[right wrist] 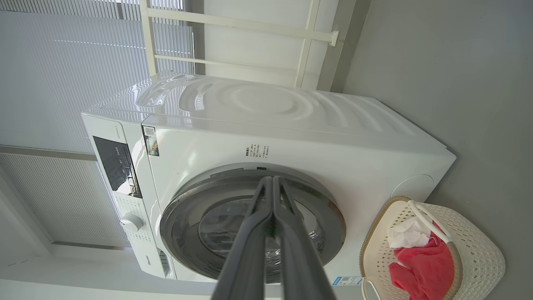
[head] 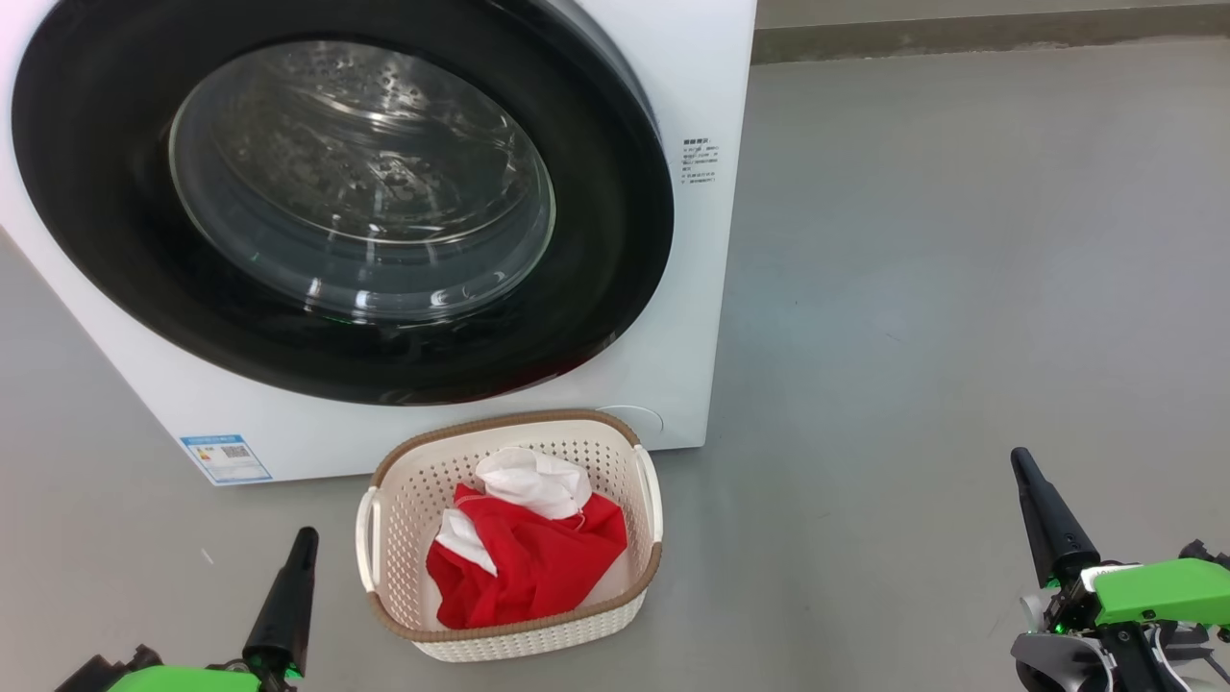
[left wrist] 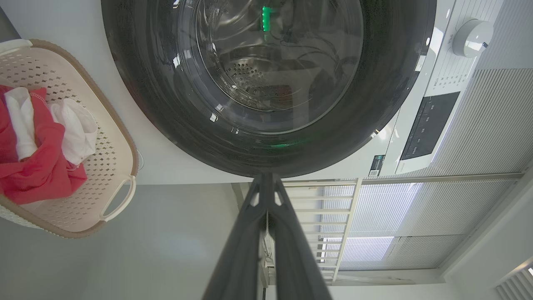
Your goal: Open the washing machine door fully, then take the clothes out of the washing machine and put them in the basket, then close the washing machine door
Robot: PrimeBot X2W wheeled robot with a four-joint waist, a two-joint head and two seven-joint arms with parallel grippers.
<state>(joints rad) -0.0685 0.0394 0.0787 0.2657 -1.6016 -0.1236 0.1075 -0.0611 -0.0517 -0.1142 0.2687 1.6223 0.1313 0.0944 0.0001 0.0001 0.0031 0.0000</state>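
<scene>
**Surface and room.** The floor (head: 961,240) is smooth, matt grey and level. A darker skirting strip (head: 961,38) runs along the wall foot. In the right wrist view, pale ribbed blinds (right wrist: 62,62) and a white-painted rail frame (right wrist: 250,25) stand behind the appliance.

**Appliance.** The washing machine (head: 701,77) is a white, glossy, boxy front-loader standing on the floor. It has a black control panel (right wrist: 116,166) and a round white dial (right wrist: 132,222). A blue label sticker (head: 225,458) sits at its lower front corner. The washing machine door (head: 615,240) is round, with a wide glossy black rim and a bulging clear glass bowl (head: 365,183). It lies shut against the front and faces the robot. The perforated steel drum (left wrist: 250,75) shows through the glass.

**Basket.** The basket (head: 423,481) stands on the floor just in front of the machine, below the door. It is cream perforated plastic, a rounded rectangle with a brown woven-look rim. Its handle-to-handle line runs roughly along the machine's front.

**Clothes.** The clothes (head: 538,567) lie in the basket. They are crumpled red fabric with a white cloth piece (head: 533,481) on top, toward the machine.

**Grippers.** The left gripper (head: 306,531) has its dark tapered fingers pressed together on nothing. It points toward the machine, near the basket's left side. The right gripper (head: 1020,459) is likewise pressed together and empty, over bare floor well apart from the basket.
</scene>
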